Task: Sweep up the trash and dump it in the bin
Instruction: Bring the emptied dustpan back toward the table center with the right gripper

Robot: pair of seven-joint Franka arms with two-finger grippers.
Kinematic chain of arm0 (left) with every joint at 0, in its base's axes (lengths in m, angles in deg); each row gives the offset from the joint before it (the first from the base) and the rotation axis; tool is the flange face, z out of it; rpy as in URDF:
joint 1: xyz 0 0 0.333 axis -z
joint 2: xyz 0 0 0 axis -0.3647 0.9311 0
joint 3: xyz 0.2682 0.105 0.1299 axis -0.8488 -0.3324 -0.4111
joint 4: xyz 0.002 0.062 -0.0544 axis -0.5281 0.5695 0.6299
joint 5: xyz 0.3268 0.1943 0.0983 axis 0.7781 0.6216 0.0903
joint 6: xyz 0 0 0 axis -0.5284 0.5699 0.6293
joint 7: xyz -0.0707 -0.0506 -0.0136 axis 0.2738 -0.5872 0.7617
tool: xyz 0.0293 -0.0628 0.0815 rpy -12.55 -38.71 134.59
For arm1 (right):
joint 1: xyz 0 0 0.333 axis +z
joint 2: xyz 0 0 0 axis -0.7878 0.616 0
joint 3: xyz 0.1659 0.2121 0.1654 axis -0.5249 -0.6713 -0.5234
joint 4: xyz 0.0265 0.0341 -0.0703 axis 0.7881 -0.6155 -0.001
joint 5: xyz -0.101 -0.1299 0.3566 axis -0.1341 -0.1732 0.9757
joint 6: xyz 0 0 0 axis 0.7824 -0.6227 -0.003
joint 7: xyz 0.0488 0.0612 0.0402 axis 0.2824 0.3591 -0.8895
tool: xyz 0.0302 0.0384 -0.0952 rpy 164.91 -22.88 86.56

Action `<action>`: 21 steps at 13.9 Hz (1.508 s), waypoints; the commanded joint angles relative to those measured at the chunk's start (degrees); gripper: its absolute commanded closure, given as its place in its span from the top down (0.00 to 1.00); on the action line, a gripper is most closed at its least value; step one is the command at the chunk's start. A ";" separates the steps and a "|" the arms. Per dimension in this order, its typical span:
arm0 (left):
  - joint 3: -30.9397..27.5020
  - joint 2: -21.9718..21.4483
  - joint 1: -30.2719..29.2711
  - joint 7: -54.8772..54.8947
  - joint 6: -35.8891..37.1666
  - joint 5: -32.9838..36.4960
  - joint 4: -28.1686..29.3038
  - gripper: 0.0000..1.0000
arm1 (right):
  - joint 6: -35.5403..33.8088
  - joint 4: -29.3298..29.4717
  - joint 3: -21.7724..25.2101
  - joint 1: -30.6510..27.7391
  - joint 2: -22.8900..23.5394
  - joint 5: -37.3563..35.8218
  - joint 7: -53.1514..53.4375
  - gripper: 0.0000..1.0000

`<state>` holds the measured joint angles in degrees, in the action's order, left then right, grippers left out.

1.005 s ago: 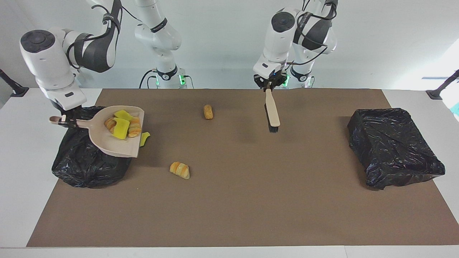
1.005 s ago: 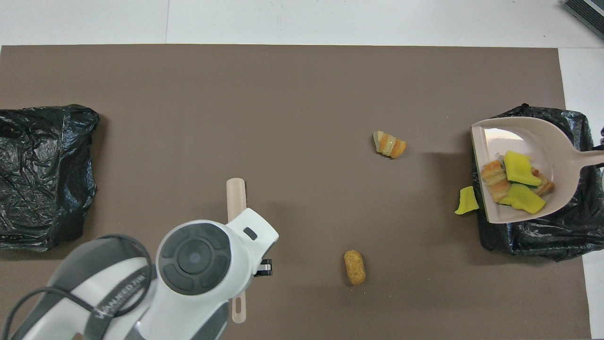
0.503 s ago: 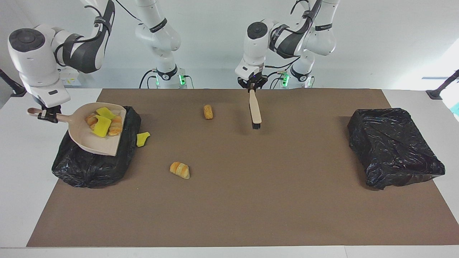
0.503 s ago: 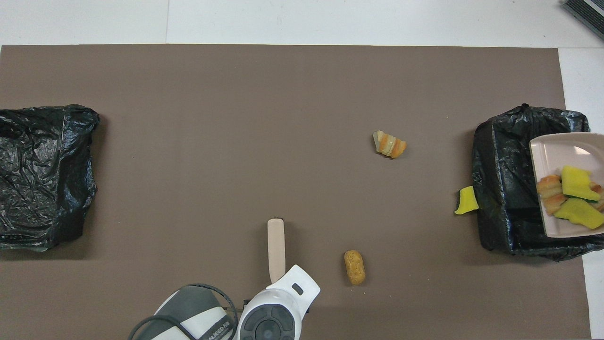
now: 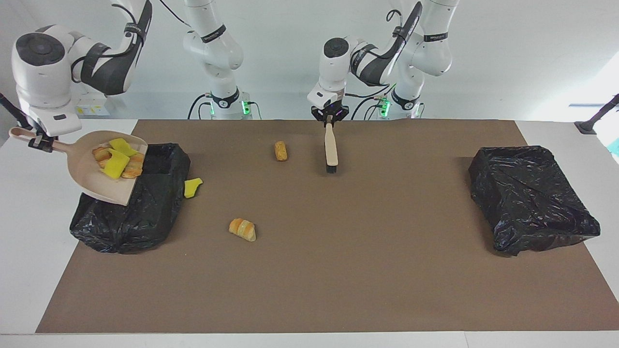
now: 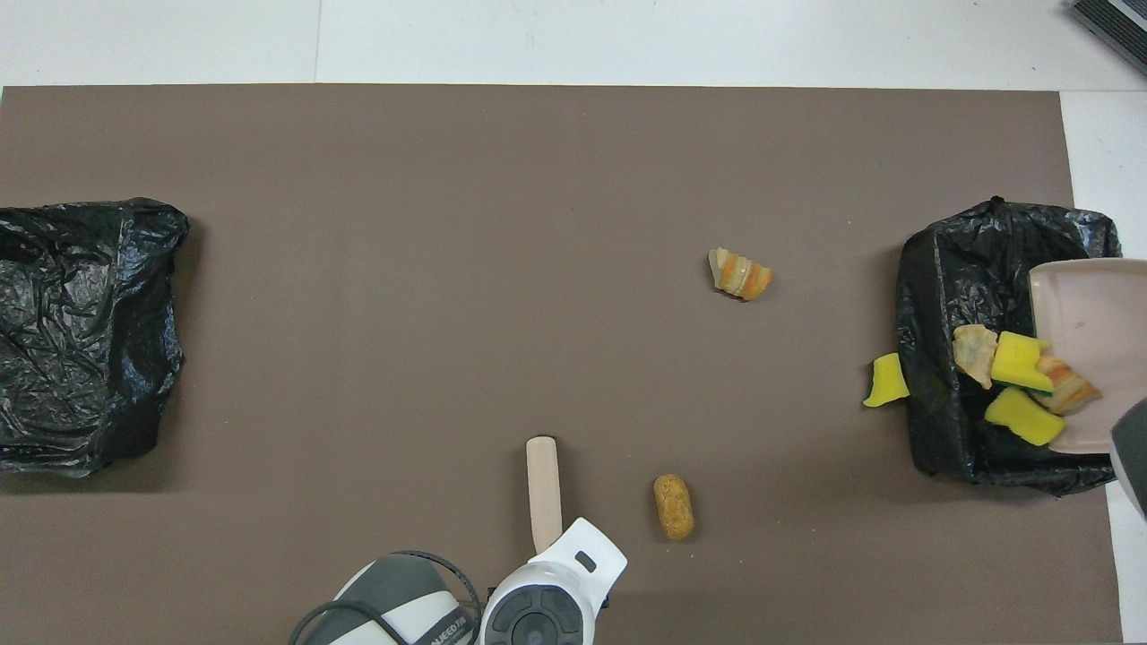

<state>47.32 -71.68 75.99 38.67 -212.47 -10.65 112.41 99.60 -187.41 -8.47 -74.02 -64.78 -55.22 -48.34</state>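
Bright even overhead light; soft short shadows; glare on black bin liner [image 5: 532, 198]; sharp focus

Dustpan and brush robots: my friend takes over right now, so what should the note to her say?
Right claw: shut on the dustpan handle, pan tilted over the black-lined bin at the right arm's end, pastries and yellow wedges sliding toward its lip.
Left claw: shut on the brush, bristles down, beside the brown roll.
Done: one load swept up, not yet in the bin.
Left on the mat: the brown roll, one pastry, one yellow wedge beside the bin.
A second black-lined bin sits at the left arm's end.
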 commanded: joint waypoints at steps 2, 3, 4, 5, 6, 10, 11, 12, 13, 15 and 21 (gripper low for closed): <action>-1.07 -0.29 1.47 -2.44 -2.30 -0.73 0.82 0.17 | 1.88 -0.58 -0.51 -0.46 -1.48 -11.54 1.20 0.00; -1.07 -0.29 1.47 -2.63 -2.30 -0.64 0.82 0.34 | 2.05 0.38 -0.52 -0.46 -1.48 -12.26 1.02 0.00; -1.07 -0.20 1.47 -2.54 -2.39 -0.73 0.82 0.35 | 2.06 1.17 -0.60 -0.46 -1.39 -12.18 0.94 0.00; -1.07 -0.20 1.38 -2.54 -2.30 -0.73 0.82 0.37 | 2.32 1.53 -0.52 -0.54 -1.65 -11.48 0.67 0.00; -1.07 -0.03 1.38 -2.45 -2.22 -0.73 0.82 0.48 | 2.41 2.05 -0.43 -0.63 -1.66 -10.00 0.50 0.00; -1.33 -0.02 0.77 -2.45 -0.81 -0.73 0.29 0.90 | 1.53 2.50 -0.69 -0.46 -1.48 3.43 -0.21 0.00; -1.51 -0.20 0.25 -2.37 -0.20 -0.64 -0.06 0.92 | 1.36 2.41 -1.04 -0.46 -1.48 6.60 -1.17 0.00; -1.51 -0.29 -1.15 -2.28 0.24 -0.64 -0.93 0.95 | 1.35 2.24 -1.04 -0.46 -1.48 10.80 -1.87 0.00; -1.59 -0.12 -3.25 -2.28 1.03 -0.56 -1.98 0.97 | 1.09 2.24 -1.04 -0.46 -1.48 16.68 -1.36 0.00; -1.60 -0.11 -6.34 -2.19 2.27 0.06 -4.18 1.00 | -0.05 2.06 -0.96 -0.72 -1.48 23.13 7.98 0.00; -1.68 -0.82 -16.53 -0.36 8.14 7.96 -12.95 1.00 | -8.74 2.32 -2.09 1.74 -1.83 35.70 35.24 0.00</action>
<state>45.14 -71.88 62.29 37.07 -208.50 -5.06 103.06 93.36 -185.13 -9.80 -72.18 -65.83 -23.30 -20.89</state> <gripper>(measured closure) 0.000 0.674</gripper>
